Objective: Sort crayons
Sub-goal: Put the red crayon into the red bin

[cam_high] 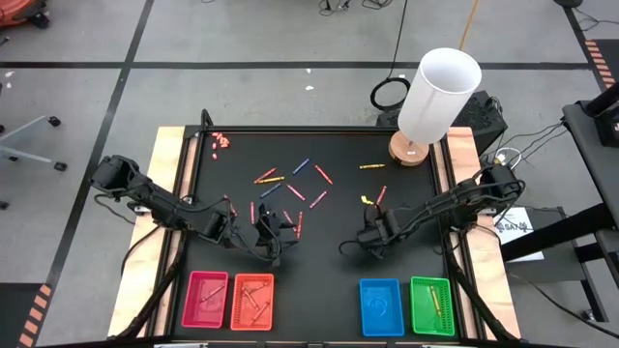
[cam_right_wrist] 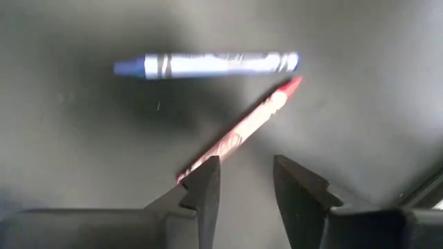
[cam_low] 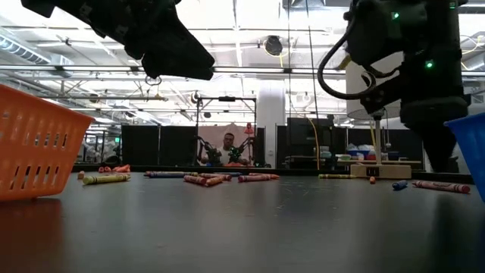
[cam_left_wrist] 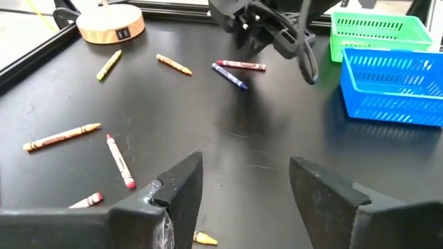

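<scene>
On the matte black table point(cam_high: 338, 193), thin paper-wrapped crayons point(cam_high: 290, 188) lie scattered across the middle and far side. Along the near edge sit four slatted plastic trays: pink tray point(cam_high: 205, 300) and orange tray point(cam_high: 252, 301) each hold a few sticks, green tray point(cam_high: 431, 305) holds one yellowish stick, and I can't tell for the blue tray point(cam_high: 381, 307). Left gripper point(cam_left_wrist: 246, 183) hovers with fingers spread wide, holding nothing. Right gripper point(cam_right_wrist: 246, 181) is low over the table, fingers part-open, empty; its wrist view shows a red crayon point(cam_right_wrist: 239, 131) just ahead of its fingers and a blue crayon point(cam_right_wrist: 208, 64) beyond.
</scene>
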{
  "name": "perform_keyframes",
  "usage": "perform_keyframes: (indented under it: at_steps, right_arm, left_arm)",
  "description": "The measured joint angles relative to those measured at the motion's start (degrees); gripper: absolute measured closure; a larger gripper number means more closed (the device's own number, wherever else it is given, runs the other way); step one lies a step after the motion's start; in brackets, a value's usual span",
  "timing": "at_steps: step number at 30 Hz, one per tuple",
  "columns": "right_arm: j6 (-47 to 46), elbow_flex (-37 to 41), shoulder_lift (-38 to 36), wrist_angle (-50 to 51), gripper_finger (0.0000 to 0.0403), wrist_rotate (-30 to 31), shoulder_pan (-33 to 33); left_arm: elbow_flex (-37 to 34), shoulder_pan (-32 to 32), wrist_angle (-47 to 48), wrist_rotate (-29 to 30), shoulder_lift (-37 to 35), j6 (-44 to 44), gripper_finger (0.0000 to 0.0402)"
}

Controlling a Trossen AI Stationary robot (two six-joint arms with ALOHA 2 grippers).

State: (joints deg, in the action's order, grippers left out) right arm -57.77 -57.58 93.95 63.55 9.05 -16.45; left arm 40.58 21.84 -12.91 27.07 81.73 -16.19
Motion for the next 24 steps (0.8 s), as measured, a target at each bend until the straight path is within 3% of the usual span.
perform_keyframes:
  at_steps: [11,18,24]
  right_arm:
    - [-7.8,3.1,0.0,-3.2,0.0281,2.9,-1.8]
    - [-6.5,9.5,-0.5,-14.9,0.0283,2.0,-1.8]
    - [-8.8,10.4,-0.2,-14.4,0.032,1.5,-2.4]
  left_arm:
    - [0.0,0.0,0.0,0.0,0.0,0.4,0.0189]
    - [0.0,0.0,0.0,0.0,0.0,0.5,0.0189]
    - [0.0,0.0,0.0,0.0,0.0,0.4,0.0189]
